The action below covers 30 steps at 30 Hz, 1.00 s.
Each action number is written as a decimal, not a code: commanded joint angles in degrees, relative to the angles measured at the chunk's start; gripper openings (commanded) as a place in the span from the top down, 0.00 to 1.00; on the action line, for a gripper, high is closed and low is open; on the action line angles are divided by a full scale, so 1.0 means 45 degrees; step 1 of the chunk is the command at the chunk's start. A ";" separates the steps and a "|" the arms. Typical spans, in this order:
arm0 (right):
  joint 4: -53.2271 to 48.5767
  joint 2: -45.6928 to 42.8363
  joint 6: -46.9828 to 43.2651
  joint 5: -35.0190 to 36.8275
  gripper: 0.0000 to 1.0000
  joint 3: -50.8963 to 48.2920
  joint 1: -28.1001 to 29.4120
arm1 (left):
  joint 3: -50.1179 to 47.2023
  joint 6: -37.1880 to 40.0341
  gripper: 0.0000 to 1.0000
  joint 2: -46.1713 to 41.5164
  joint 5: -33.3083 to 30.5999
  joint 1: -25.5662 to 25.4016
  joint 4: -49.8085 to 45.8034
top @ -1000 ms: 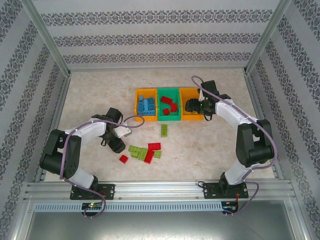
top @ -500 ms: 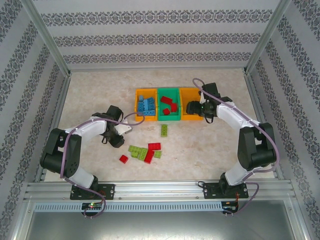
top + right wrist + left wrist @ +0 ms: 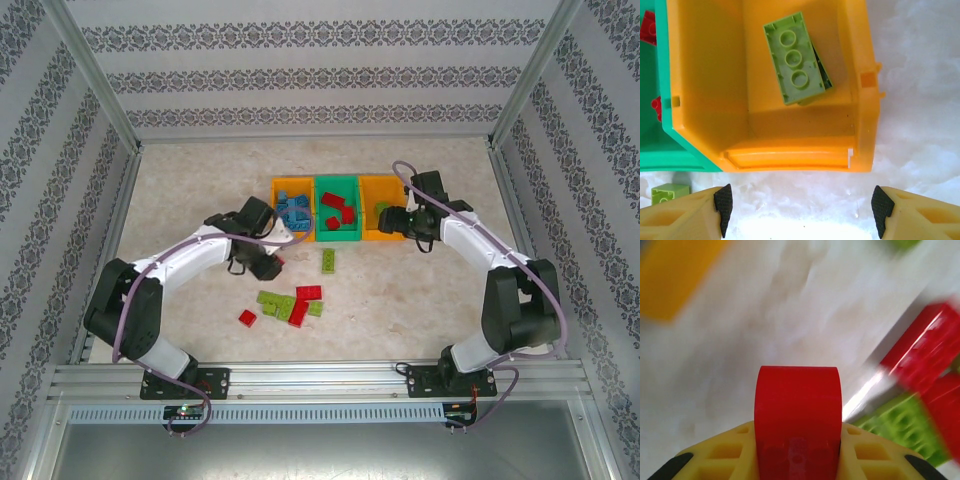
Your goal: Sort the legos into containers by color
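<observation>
Sorting in progress, with the green bin [image 3: 338,238] as reference. My left gripper [image 3: 270,262] is clamped narrowly on a red brick [image 3: 797,415], carried clear of the table [image 3: 420,300] just nearside and left of the green bin; I judge this grip is meant to bring the brick over that bin's front wall, since the red bricks [image 3: 340,212] are collected there. My right gripper [image 3: 800,217] stands with its jaws wide and empty, just nearside of the right orange bin [image 3: 765,155] that touches the green bin's right wall. A green brick [image 3: 795,60] lies studs-down on that bin's floor, so the wide jaws suit a release rather than a pickup. Blue bricks [image 3: 294,208] fill the left orange bin [image 3: 276,212] against the green bin's left wall. A lone green brick [image 3: 328,261] lies just nearside of the green bin, and the loose pile [image 3: 290,303] of red and green bricks lies farther nearside, unsorted.
</observation>
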 commanded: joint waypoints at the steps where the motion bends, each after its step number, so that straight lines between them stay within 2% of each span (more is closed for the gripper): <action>1: -0.0214 -0.0659 0.0208 -0.0020 0.24 -0.0395 -0.0091 | 0.1914 -0.1783 0.77 0.0403 0.1102 -0.0288 0.0879; 8: -0.0195 -0.1211 0.0548 -0.0132 0.24 -0.1263 -0.0003 | 0.6873 -0.4503 0.77 0.4004 0.2454 -0.0438 0.0327; 13: -0.0078 -0.1655 0.0977 -0.0087 0.24 -0.1804 0.0237 | 1.0244 -0.6204 0.78 0.6832 0.2628 -0.0472 -0.0702; 20: 0.0059 -0.2171 0.1712 0.0328 0.25 -0.2448 0.0920 | 1.2922 -0.8161 0.77 0.9269 0.2539 -0.0455 -0.1253; 22: 0.0117 -0.2262 0.1913 0.0504 0.25 -0.2569 0.1179 | 1.3324 -0.8506 0.72 0.9630 0.2316 -0.0460 -0.1481; 23: 0.0122 -0.2273 0.1977 0.0575 0.25 -0.2585 0.1367 | 1.3430 -0.8672 0.64 0.9752 0.2221 -0.0460 -0.1523; 30: 0.0209 -0.2161 0.2732 0.1856 0.24 -0.2368 0.3305 | 1.3398 -0.8677 0.32 0.9350 0.1178 -0.0620 -0.1685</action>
